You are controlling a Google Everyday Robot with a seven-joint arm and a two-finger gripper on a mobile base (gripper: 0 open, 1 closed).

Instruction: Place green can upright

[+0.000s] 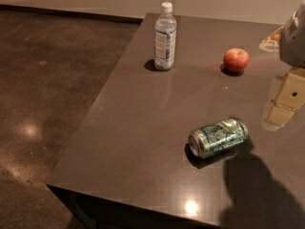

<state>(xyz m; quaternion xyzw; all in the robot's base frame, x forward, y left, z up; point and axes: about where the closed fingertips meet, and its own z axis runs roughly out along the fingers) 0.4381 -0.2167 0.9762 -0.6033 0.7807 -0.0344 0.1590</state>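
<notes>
The green can [218,137] lies on its side on the dark table [143,128], near the front right, with its silver end facing the front left. It has a green and pale blue-white print. My gripper [286,99] shows as pale beige parts at the right edge of the view, under a grey-white arm part [293,37]. It is to the right of the can and a little behind it, apart from it and holding nothing that I can see.
A clear water bottle [165,37] with a white cap stands upright at the back of the table. A red apple [236,60] lies to its right. The table's left edge runs diagonally over the brown floor [43,104]. A dark shadow covers the front right corner.
</notes>
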